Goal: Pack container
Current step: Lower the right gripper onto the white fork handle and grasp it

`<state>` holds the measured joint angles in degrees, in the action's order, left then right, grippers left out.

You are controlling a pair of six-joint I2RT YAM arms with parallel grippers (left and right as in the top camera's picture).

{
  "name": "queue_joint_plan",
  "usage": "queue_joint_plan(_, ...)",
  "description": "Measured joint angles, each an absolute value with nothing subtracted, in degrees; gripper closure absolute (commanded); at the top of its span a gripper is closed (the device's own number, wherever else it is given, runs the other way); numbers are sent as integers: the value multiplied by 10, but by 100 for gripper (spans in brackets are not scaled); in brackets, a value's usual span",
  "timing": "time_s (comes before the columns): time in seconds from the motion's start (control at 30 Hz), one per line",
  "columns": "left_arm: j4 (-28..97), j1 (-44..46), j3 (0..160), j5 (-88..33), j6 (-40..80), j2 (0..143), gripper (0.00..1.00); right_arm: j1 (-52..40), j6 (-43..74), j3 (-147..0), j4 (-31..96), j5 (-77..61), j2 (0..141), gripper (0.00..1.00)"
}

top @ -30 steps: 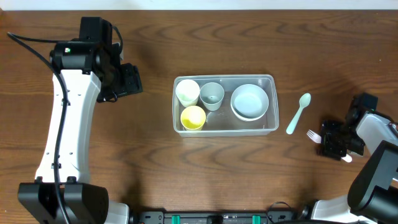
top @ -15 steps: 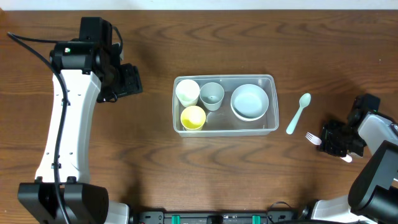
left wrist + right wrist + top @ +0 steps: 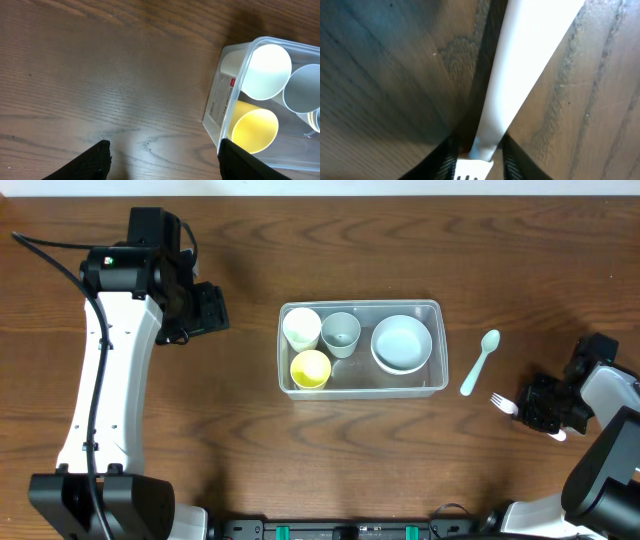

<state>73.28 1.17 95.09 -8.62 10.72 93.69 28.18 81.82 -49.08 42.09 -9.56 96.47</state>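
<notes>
Though over fork [image 3: 498,401], right gripper [image 3: 532,405] rightward.

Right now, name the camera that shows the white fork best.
Right wrist: the white fork fills the frame, handle down to tines. Overhead shows only its tines and handle end beside the right gripper; left wrist shows none of it.

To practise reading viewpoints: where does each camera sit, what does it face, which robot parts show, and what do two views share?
Overhead: above the table, facing straight down; container, spoon, both arms show.
Left wrist: on the left gripper, facing down at the container's end; spread fingers show.
Right wrist: on the right gripper, close over the white fork; fingers flank it.
Shared: overhead and left wrist show the yellow cup.
</notes>
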Motion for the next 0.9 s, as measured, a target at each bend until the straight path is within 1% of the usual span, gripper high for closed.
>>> queue_joint_plan(0.13,733,12,951,-86,107,937,31,283,819,-491,421,-96,965,75)
queue_joint_plan(0.23,733,12,951,-86,107,937,30,283,818,-491,421,-96,965,79)
queue_joint_plan(0.27,733,12,951,-86,107,937,31,283,818,-491,421,-96,965,82)
queue_joint_plan(0.33,733,12,951,-86,107,937,31,283,816,-491,420,-95,965,98)
queue_joint_plan(0.63,733,12,951,-86,107,937,30,283,767,-491,404,-105,964,99)
queue_joint_plan(0.9,733,12,951,-86,107,937,31,283,692,-491,383,-135,966,99)
